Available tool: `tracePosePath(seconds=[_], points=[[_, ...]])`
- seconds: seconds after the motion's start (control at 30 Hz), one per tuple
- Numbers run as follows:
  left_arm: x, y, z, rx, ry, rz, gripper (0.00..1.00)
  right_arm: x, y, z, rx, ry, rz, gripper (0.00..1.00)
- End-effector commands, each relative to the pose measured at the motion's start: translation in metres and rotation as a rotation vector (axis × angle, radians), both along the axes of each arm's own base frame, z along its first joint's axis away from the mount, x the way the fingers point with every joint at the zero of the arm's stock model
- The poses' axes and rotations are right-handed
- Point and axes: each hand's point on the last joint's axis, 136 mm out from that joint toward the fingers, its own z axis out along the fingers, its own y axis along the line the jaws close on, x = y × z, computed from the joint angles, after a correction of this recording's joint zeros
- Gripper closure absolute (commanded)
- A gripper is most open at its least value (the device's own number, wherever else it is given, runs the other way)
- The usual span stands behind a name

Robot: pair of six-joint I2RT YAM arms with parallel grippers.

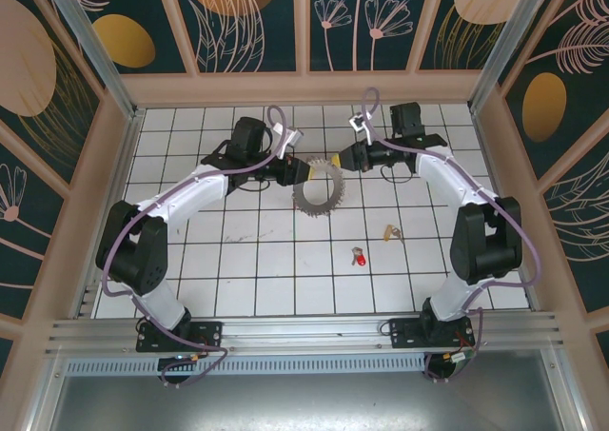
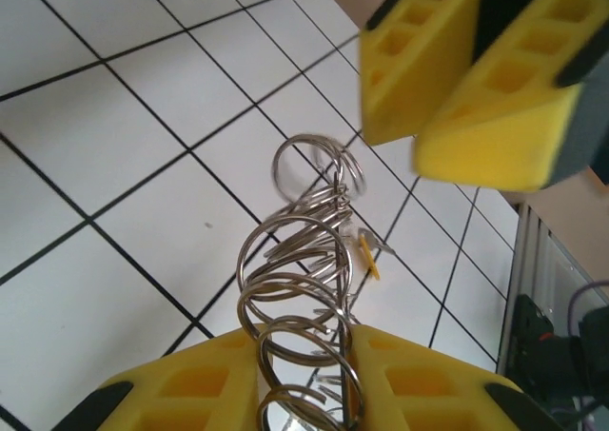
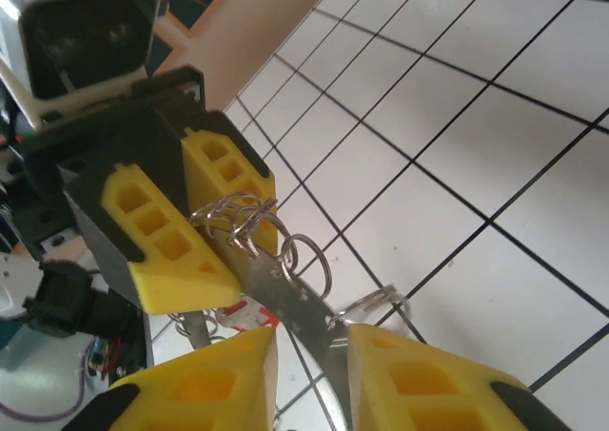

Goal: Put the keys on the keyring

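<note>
The keyring [image 1: 320, 193], a large grey ring fringed with small metal loops, is tilted with its far rim raised. My left gripper [image 1: 303, 172] is shut on that rim; steel loops [image 2: 303, 260] stack up between its yellow fingers [image 2: 181, 393]. My right gripper [image 1: 338, 161] meets the rim from the other side. Its fingers [image 3: 438, 383] straddle the flat band [image 3: 304, 303] with a gap on one side, so it is open. One key with a red head [image 1: 359, 256] lies on the tiles, and a second small key [image 1: 390, 231] lies just right of it.
White tiled floor [image 1: 238, 250] inside a walled pen. The two grippers sit nearly tip to tip over the ring; the right gripper's fingers [image 2: 476, 117] hang close above the left wrist camera. A red-and-white piece [image 3: 243, 312] shows under the band.
</note>
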Motion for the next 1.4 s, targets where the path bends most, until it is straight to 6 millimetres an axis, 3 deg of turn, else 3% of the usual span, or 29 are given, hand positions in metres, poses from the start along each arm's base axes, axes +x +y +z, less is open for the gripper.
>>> tracePosePath(seconds=[0.0,0.1,0.17,0.27,0.37,0.5,0.6,0.7,0.77,0.87,1.0,1.17,1.37], points=[[0.015,0.007,0.044,-0.078,-0.099,0.092,1.00,0.018,-0.025,0.055,0.038,-0.118,-0.146,0.64],[0.020,0.011,0.068,-0.126,-0.140,0.150,1.00,0.029,-0.058,0.088,0.045,-0.216,-0.338,0.57],[0.023,0.016,0.084,-0.162,-0.174,0.203,1.00,0.031,-0.081,0.107,0.057,-0.298,-0.474,0.44],[0.025,0.024,0.111,-0.249,-0.231,0.273,1.00,0.035,-0.115,0.126,0.063,-0.411,-0.713,0.44],[0.022,0.026,0.135,-0.360,-0.263,0.289,1.00,0.020,-0.123,0.132,0.092,-0.529,-0.741,0.52],[0.024,0.027,0.167,-0.451,-0.229,0.313,1.00,-0.005,-0.102,0.112,0.096,-0.536,-0.601,0.56],[0.018,0.025,0.174,-0.467,-0.228,0.284,1.00,-0.022,-0.083,0.093,0.094,-0.529,-0.487,0.62],[0.005,0.026,0.166,-0.478,-0.261,0.241,1.00,-0.045,-0.062,0.075,0.045,-0.701,-0.374,0.68],[-0.008,0.030,0.163,-0.520,-0.296,0.219,1.00,-0.069,-0.046,0.066,-0.013,-0.906,-0.277,0.75],[-0.021,0.035,0.160,-0.540,-0.319,0.204,1.00,-0.088,-0.038,0.070,-0.018,-1.091,-0.300,0.78],[-0.035,0.035,0.179,-0.555,-0.363,0.152,1.00,-0.103,-0.027,0.068,-0.003,-1.109,-0.304,0.82],[-0.047,0.041,0.193,-0.563,-0.412,0.139,1.00,-0.140,-0.003,0.070,0.079,-1.204,-0.243,0.85],[-0.053,0.046,0.203,-0.564,-0.437,0.145,1.00,-0.150,0.009,0.071,0.130,-1.234,-0.220,0.88]])
